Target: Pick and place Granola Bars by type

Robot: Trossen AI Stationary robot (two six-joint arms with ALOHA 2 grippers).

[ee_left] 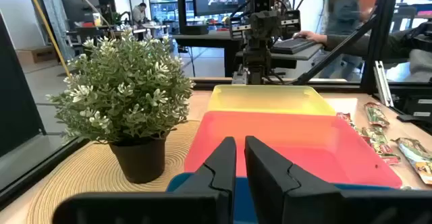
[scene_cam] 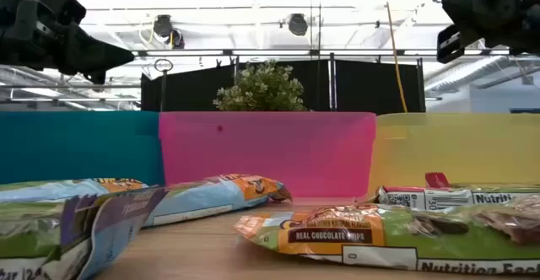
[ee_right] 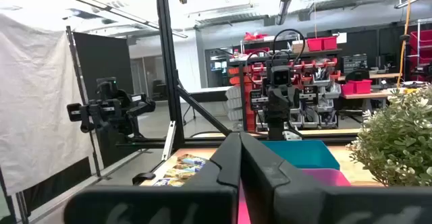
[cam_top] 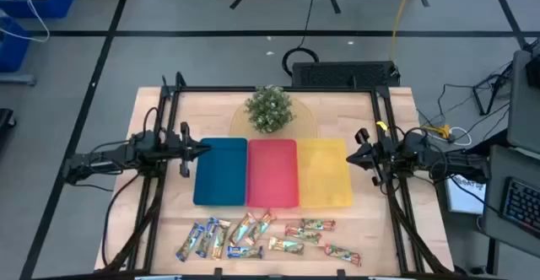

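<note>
Left hand (cam_top: 205,148): I have it hovering at the outer edge of the blue tray (cam_top: 220,172), fingers drawn together with a thin slit between them, gripping nothing.
Right hand (cam_top: 350,156): I see it at the outer edge of the yellow tray (cam_top: 325,172), fingers pressed closed, empty.
Granola bars (cam_top: 266,236): scattered in a loose row on the surface (cam_top: 152,221) along its near edge, in front of the three trays and well apart from both of my hands, which sit up at tray level on either side.
Bar types: blue-accented wrappers (cam_top: 201,239) lie toward the left hand's side, orange ones (cam_top: 251,227) in the middle, red-green ones (cam_top: 316,229) toward the right hand's side.
Trays: blue, red tray (cam_top: 272,172) and yellow side by side, touching, nothing in them.
Potted plant (cam_top: 270,108): on a round woven mat (cam_top: 305,121) behind the red tray.
</note>
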